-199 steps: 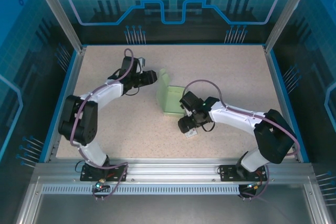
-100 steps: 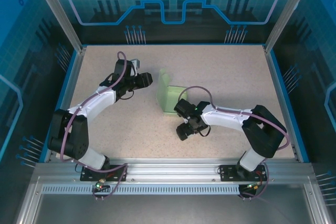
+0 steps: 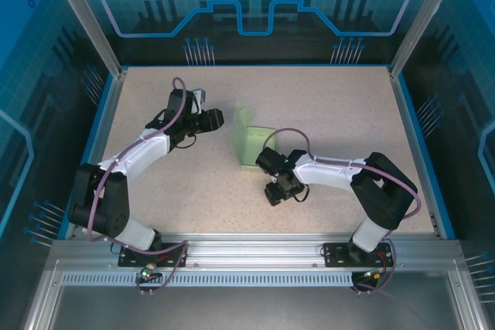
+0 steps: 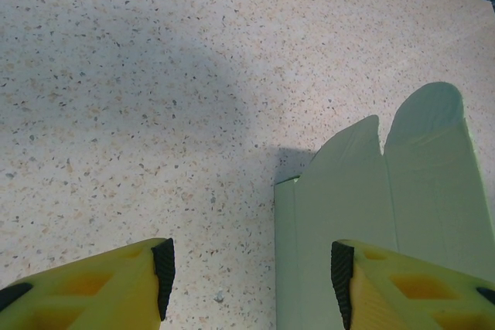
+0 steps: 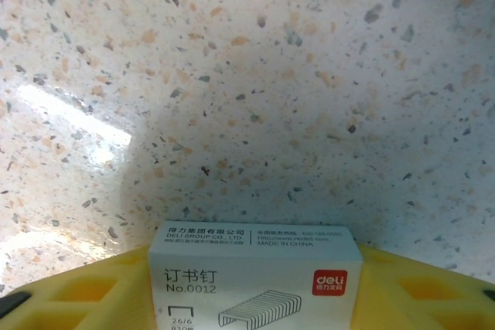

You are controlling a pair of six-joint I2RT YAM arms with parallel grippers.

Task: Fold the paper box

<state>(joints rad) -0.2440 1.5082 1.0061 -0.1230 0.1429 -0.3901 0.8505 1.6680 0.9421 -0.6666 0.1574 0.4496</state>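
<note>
Your left gripper, upper left of centre in the top view, stands half open and empty. Bring it squarely onto the raised flap, so the thin card bends on its crease rather than buckling. The paper box lies mid-frame on the table, partly folded, with a flap standing at its upper left. Just below and right of it, your right gripper has its fingers against a small staple box, with no gap showing. That probably goes inside, so lift it level and clear the card's near edge.
</note>
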